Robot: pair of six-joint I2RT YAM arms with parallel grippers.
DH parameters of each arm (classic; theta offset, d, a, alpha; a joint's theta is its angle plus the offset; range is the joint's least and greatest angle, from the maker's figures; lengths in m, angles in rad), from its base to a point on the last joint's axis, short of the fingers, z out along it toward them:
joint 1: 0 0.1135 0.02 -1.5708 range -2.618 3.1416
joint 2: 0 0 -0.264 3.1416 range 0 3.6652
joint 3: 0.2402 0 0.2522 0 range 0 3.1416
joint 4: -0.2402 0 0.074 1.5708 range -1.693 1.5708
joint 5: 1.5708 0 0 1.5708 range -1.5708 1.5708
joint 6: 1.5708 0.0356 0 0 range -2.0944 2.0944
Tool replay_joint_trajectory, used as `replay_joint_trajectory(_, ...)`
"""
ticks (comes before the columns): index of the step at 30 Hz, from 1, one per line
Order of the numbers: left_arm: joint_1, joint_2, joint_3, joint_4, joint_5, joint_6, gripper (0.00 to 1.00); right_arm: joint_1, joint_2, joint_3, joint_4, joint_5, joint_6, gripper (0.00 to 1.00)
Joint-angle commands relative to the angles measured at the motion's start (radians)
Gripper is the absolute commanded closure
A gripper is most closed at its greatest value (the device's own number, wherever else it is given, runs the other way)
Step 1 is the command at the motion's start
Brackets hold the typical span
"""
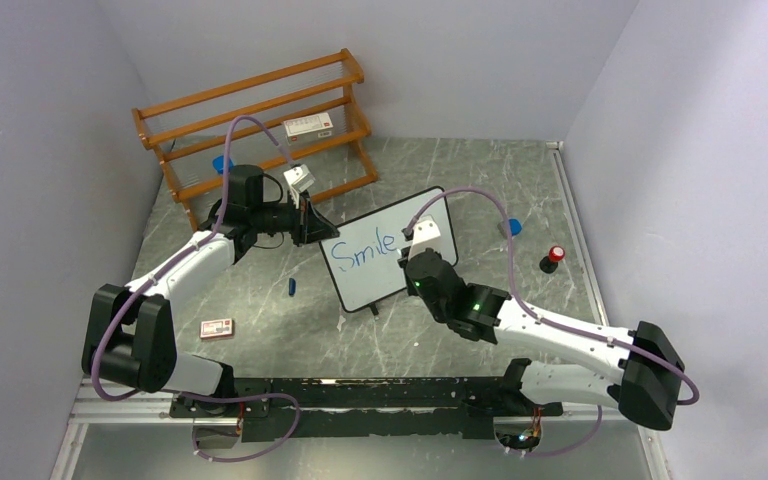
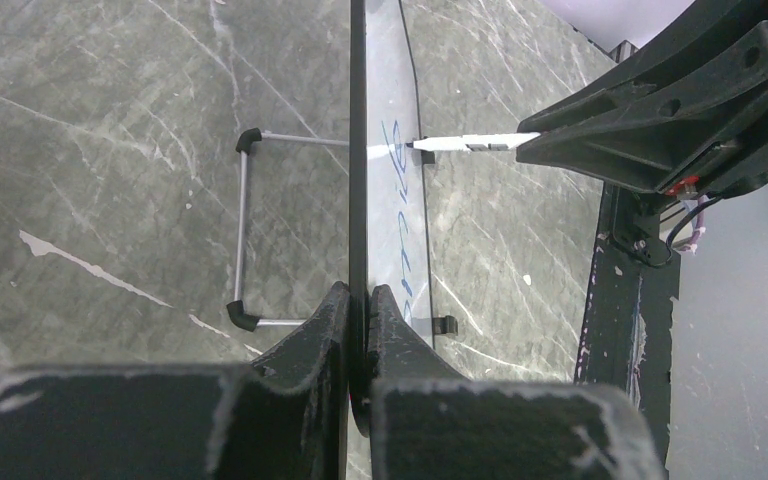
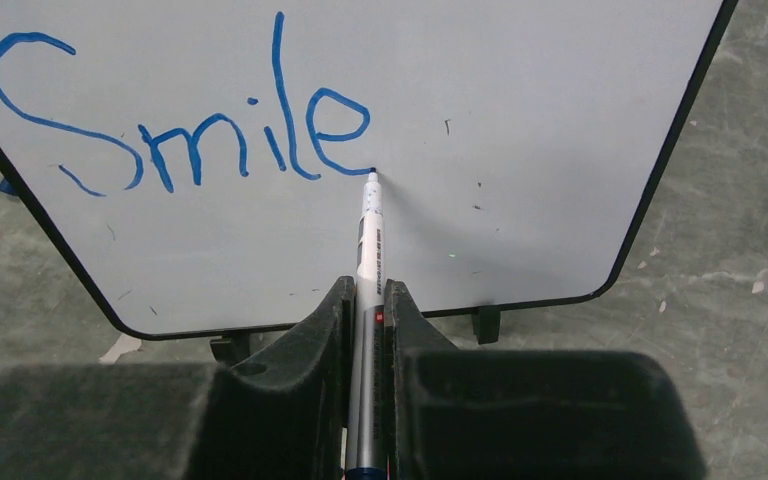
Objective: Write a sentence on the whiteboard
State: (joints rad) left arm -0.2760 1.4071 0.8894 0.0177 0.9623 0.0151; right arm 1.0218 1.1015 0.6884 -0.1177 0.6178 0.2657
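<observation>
The whiteboard (image 1: 385, 255) stands upright on the table, black-framed, with the blue word "Smile" (image 1: 360, 250) on it, the only part of the sentence that shows. My left gripper (image 1: 312, 222) is shut on the whiteboard's left edge (image 2: 358, 180), seen edge-on in the left wrist view. My right gripper (image 3: 364, 295) is shut on a white marker (image 3: 368, 250) whose tip touches the whiteboard (image 3: 520, 150) just after the "e" of "Smile" (image 3: 190, 130). In the left wrist view the marker (image 2: 475, 142) meets the board face from the right.
A wooden rack (image 1: 260, 125) with a small box (image 1: 308, 126) stands at the back left. A blue cap (image 1: 291, 287) and a small red-white box (image 1: 217, 328) lie on the left. A blue-and-grey block (image 1: 513, 227) and a red-topped black knob (image 1: 552, 258) sit on the right.
</observation>
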Motion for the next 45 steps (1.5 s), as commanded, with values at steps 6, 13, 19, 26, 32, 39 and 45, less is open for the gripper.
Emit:
replay_joint_trajectory(6,0.006,0.016,0.015,-0.043,-0.016,0.054,0.95,-0.013,-0.076,-0.021,0.023,0.036,0.009,1.0)
replay_joint_trajectory(13,0.006,0.016,0.014,-0.041,-0.014,0.054,0.95,-0.038,-0.057,-0.024,0.039,0.026,0.009,1.0)
replay_joint_trajectory(19,0.007,0.019,0.016,-0.044,-0.011,0.056,0.95,-0.046,-0.031,-0.02,0.062,0.011,0.006,1.0)
replay_joint_trajectory(26,0.006,0.019,0.016,-0.044,-0.01,0.057,0.95,-0.057,-0.009,-0.021,0.071,-0.003,0.007,1.0)
replay_joint_trajectory(32,0.007,0.018,0.016,-0.045,-0.01,0.056,0.95,-0.063,-0.006,-0.017,0.072,-0.009,0.004,1.0)
replay_joint_trajectory(39,0.006,0.016,0.016,-0.045,-0.011,0.057,0.95,-0.064,-0.013,-0.014,0.067,-0.016,0.001,1.0)
replay_joint_trajectory(45,0.007,0.016,0.017,-0.047,-0.013,0.056,0.95,-0.063,-0.018,-0.014,0.034,0.015,0.017,1.0)
